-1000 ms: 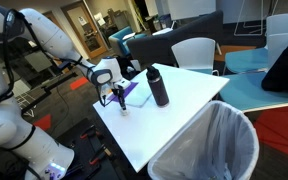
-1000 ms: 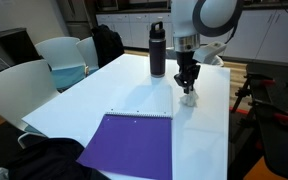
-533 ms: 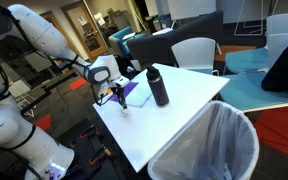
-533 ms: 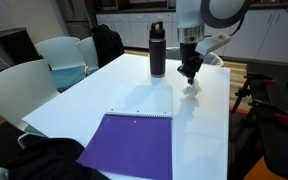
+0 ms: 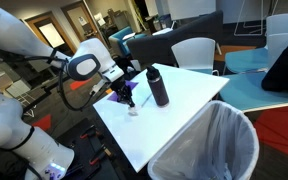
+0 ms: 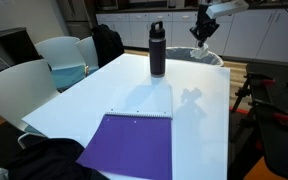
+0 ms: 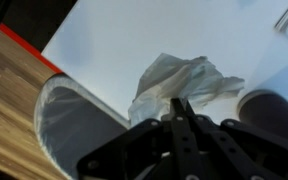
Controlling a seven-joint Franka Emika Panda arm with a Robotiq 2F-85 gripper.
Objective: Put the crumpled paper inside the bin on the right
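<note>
The crumpled paper is a small white ball pinched between my shut gripper fingers in the wrist view. In an exterior view it hangs just under the gripper as a white bit, above the white table and left of the black bottle. In an exterior view the gripper is raised well above the table's far end, right of the bottle. The bin, with a whitish bag, stands at the table's end. Its rim also shows in the wrist view and in an exterior view.
A flat purple sheet lies on the table's near end; its edge shows behind the gripper. White chairs stand along the table's side. Carts and cables stand on the floor beside the table.
My gripper has risen off the table with the crumpled paper held in it and moved along the table towards the bottle and the bin's end.
</note>
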